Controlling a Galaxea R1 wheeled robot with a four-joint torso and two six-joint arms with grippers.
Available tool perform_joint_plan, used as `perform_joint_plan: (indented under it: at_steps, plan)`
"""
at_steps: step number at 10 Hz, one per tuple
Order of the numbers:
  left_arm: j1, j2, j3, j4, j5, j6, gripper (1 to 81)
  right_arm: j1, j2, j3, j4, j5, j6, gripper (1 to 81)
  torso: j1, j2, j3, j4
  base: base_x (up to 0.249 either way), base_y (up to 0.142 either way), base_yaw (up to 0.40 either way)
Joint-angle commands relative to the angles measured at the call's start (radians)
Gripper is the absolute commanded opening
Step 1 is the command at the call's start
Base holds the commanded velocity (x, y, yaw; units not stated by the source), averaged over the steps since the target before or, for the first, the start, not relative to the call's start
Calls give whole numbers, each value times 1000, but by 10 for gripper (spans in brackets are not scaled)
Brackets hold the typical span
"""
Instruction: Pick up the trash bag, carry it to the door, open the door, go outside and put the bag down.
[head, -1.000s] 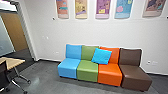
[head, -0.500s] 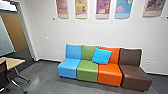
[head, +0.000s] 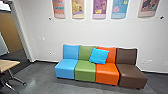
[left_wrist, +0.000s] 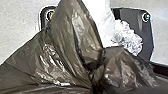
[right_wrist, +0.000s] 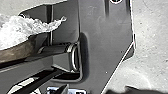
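Note:
A dark, shiny, half-see-through trash bag (left_wrist: 60, 50) shows large in the left wrist view, its plastic gathered into folds that come together near the middle. Crumpled white, clear-looking plastic (left_wrist: 127, 37) lies behind it, over the robot's dark plate. In the right wrist view, similar crumpled plastic (right_wrist: 17, 30) and a brownish part of the bag (right_wrist: 17, 51) reach in beside the robot's jointed bar. How either gripper's fingers stand is hard to make out. A doorway (head: 12, 32) with a wooden panel beyond it stands at the left of the head view.
Against the white wall stands a row of blue, green, orange and brown seats (head: 85, 71) with a bright blue pillow (head: 99, 56) on it. A wooden-topped table (head: 8, 64) on metal legs is at the left. Posters hang on the wall above the seats.
The head camera's view has shifted a little, so the seats, posters, doorway and table all appear slightly farther left. The seats and pillow keep their places relative to each other.

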Motion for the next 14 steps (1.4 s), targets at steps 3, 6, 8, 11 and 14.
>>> perform_joint_plan:
  at_steps: [3,6,8,11,14]
  plan:
    - [-60,2,-1,15,81,1,10,45,-5,5,-2,-67,-2,811,0,0,0,0,0,0,-182]
    - [-60,8,-1,17,81,1,10,45,1,6,-5,-67,-2,811,0,0,0,0,0,0,-206]
    - [-60,10,-1,17,81,1,10,45,2,5,-5,-67,-2,811,0,0,0,0,0,0,-238]
    - [-59,13,-1,17,81,1,10,42,4,6,-5,-67,-2,811,0,0,0,0,0,0,-253]
    - [-60,12,-1,15,80,-1,10,43,10,3,-5,-67,-2,811,0,0,0,0,0,0,-260]
